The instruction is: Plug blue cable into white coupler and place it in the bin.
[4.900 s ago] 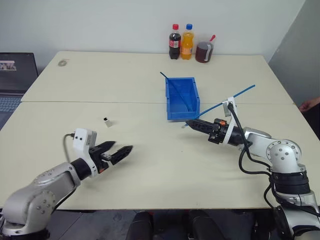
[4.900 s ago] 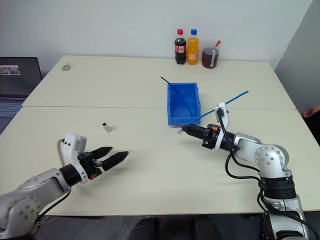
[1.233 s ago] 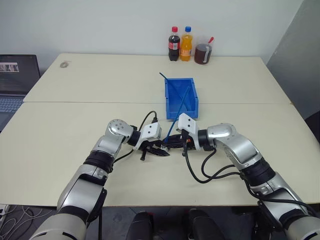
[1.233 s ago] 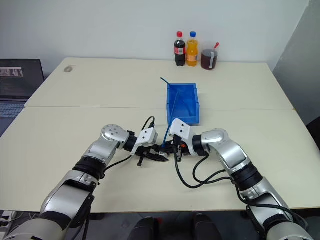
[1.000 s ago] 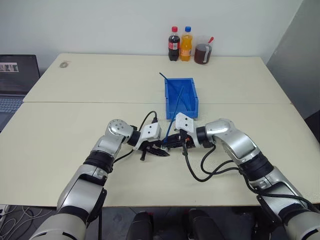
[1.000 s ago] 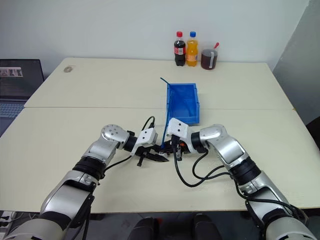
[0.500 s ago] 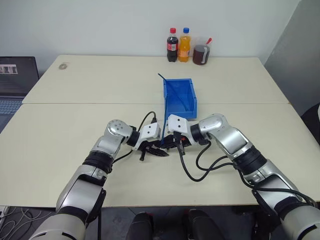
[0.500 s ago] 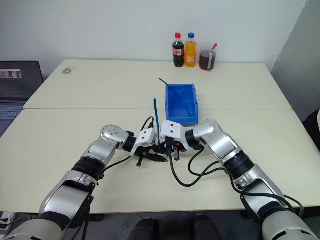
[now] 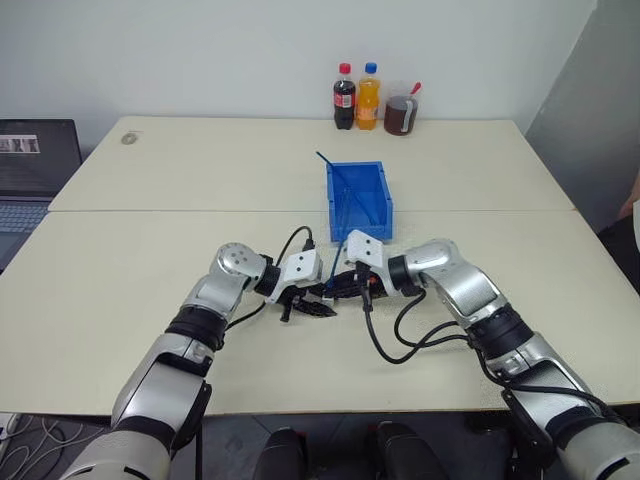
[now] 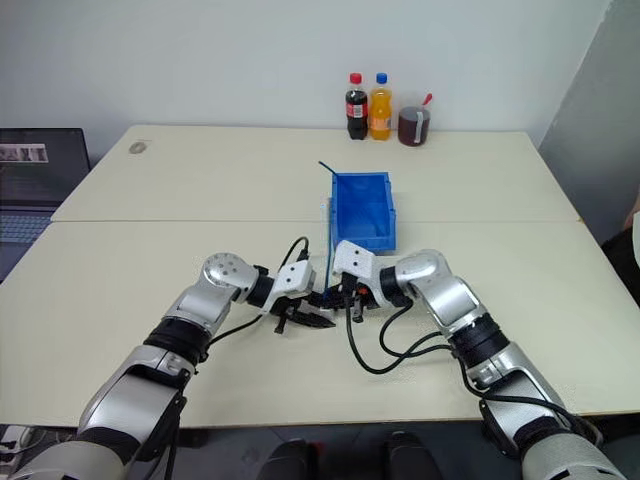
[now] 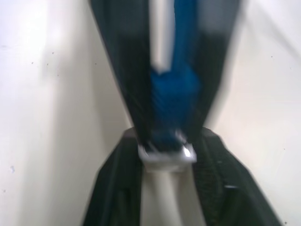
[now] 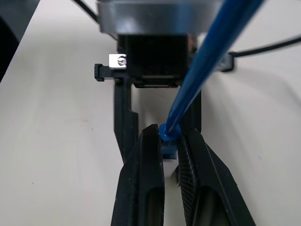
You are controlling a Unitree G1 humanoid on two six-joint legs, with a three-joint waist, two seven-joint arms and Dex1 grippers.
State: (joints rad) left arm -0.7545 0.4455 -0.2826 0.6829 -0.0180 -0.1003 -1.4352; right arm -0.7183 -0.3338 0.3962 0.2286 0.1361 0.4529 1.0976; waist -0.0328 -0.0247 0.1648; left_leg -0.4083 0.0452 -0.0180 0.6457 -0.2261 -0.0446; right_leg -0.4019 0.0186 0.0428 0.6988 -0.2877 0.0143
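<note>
Both grippers meet tip to tip at the table's middle, in front of the bin [image 9: 386, 195]. My right gripper [image 12: 167, 134] is shut on the plug end of the blue cable [image 12: 211, 52], whose free length rises steeply toward the bin [image 10: 328, 245]. The white coupler [image 11: 167, 154] sits on the plug's tip. My left gripper [image 9: 328, 309] faces it. Its fingers [image 11: 117, 188] stand either side of the coupler, parted a little wider than the block.
A darker blue cable [image 9: 322, 157] sticks out of the bin's far left corner. Two bottles [image 9: 343, 97] and a cup of dark drink [image 9: 400, 110] stand at the table's far edge. A laptop [image 9: 30, 170] sits far left. A person shows at the right edge [image 9: 632, 200].
The left gripper's fingers have parted around the coupler. Both hands have come together in front of the bin. The cable's free end has swung from upright back toward the bin.
</note>
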